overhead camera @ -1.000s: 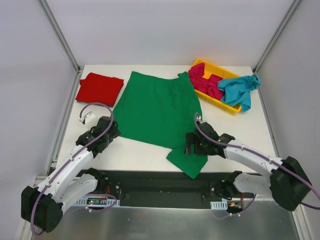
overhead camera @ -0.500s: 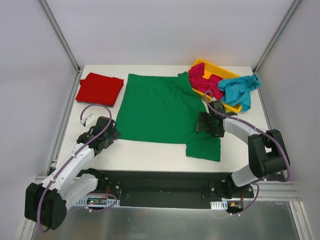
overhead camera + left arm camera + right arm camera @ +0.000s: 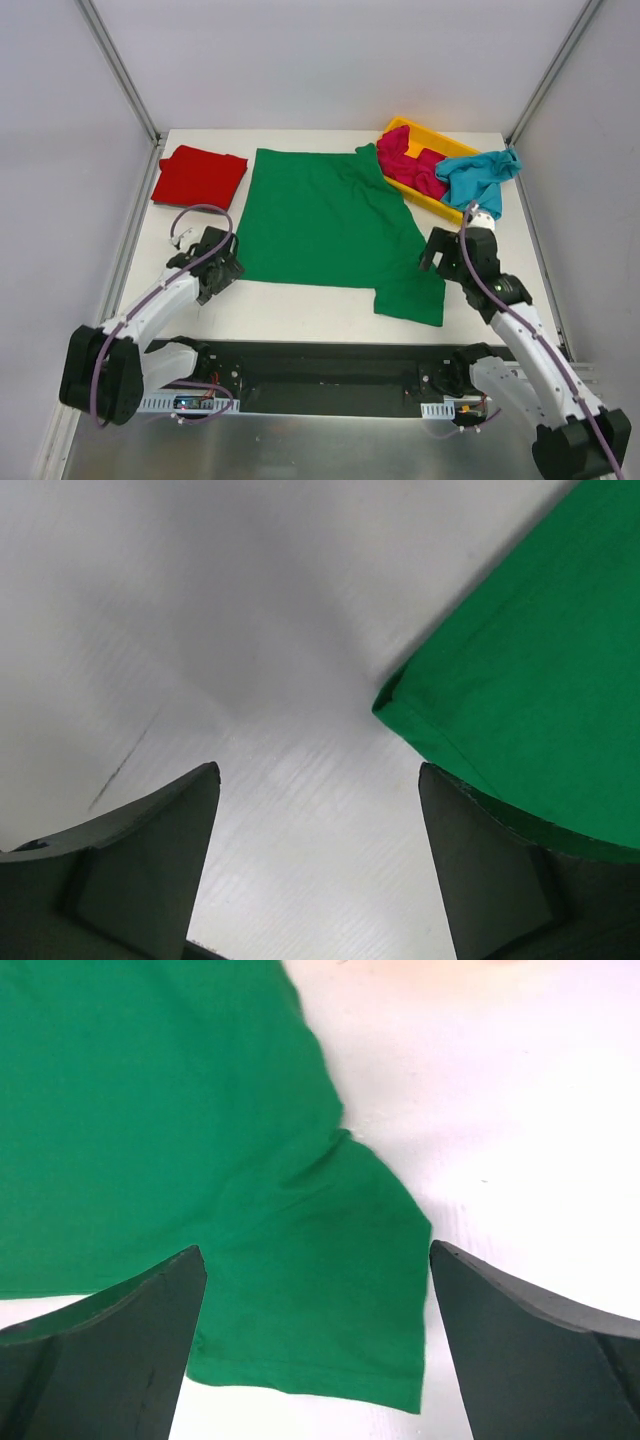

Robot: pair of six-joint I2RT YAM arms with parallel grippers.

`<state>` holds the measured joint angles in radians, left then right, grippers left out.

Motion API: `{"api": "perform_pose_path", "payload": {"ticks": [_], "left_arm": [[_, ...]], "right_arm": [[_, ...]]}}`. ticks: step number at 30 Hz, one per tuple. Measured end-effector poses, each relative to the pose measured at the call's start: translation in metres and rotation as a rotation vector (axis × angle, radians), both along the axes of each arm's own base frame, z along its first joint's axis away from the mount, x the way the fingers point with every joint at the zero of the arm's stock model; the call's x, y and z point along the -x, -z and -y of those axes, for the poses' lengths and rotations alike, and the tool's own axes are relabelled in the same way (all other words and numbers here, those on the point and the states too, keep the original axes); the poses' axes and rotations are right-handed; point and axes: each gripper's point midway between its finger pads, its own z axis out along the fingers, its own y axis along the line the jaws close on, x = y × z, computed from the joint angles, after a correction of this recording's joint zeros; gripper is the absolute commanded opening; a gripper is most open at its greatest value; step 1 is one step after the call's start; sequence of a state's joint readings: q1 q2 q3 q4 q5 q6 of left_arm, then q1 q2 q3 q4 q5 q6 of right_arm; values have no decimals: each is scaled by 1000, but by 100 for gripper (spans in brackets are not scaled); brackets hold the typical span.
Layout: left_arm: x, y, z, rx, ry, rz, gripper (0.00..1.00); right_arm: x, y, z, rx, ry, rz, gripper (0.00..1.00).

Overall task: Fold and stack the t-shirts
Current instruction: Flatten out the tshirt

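The green t-shirt point(image 3: 325, 225) lies spread flat in the middle of the table, one sleeve point(image 3: 412, 295) sticking out at the near right. My left gripper point(image 3: 222, 268) is open and empty at the shirt's near left corner point(image 3: 400, 705), one finger point(image 3: 500, 870) lying over the cloth edge. My right gripper point(image 3: 438, 252) is open and empty just above the near right sleeve point(image 3: 330, 1300). The folded red t-shirt point(image 3: 199, 177) lies at the far left. The magenta-pink t-shirt point(image 3: 408, 165) and the teal t-shirt point(image 3: 478, 180) sit crumpled in and over the tray.
A yellow plastic tray point(image 3: 442, 146) stands at the far right corner. A small white piece sits on my left arm at the wrist. Metal frame posts rise at both far corners.
My right gripper has swung the near right sleeve outward to the right and lifted clear. The shirt now lies flatter. My left gripper stays at the near left corner.
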<state>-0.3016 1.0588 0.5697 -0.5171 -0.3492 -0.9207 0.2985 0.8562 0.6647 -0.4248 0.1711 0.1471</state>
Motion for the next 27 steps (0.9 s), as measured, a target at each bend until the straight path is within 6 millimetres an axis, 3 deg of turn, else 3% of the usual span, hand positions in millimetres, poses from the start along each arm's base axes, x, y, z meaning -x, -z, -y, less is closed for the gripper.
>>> {"api": "perform_pose_path", "payload": {"ticks": [8,16,21,27], "left_arm": [[-14,19,1,-7,-14,-65,66],[-30,21,7,2,4,-60,54],[-42,27,12,4,20,-83,41],[-53,27,17,10,37,-76,37]], "right_arm": [[37,35,26,45,68,18,96],[40,40,29,56,75,8,96],[41,45,26,51,65,-19,96],[42,46,24,43,60,-28,96]]}}
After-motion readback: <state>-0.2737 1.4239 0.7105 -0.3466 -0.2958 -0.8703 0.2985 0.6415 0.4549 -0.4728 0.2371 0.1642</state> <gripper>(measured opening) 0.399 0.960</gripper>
